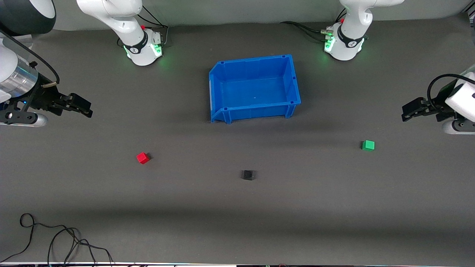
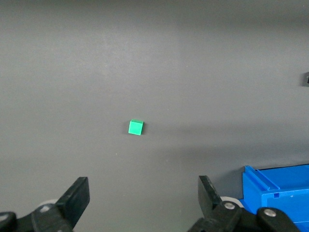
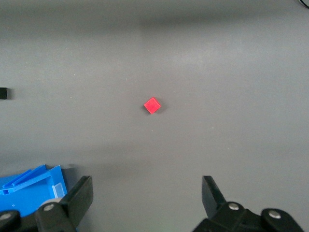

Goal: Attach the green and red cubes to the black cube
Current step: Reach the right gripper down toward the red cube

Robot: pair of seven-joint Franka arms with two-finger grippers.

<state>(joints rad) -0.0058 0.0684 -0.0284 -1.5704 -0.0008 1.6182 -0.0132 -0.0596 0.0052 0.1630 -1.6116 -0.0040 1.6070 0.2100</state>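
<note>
Both claws are empty with jaws spread wide: the left gripper (image 1: 408, 111) hangs over the mat at the left arm's end of the table, and the right gripper (image 1: 83, 105) does the same at the right arm's end. So basically nothing's done yet, as far as I can judge. The small bright green cube (image 1: 368, 145) sits alone on the grey mat (image 1: 237, 222) toward the left arm's end, the small bright red cube (image 1: 142, 158) toward the right arm's end, and the little matte black cube (image 1: 248, 175) lies between them, a bit nearer the front camera, well apart from both. An open blue plastic bin (image 1: 219, 74) sits farther from the camera, with nothing in it. All the grabbing and joining is still left.
</note>
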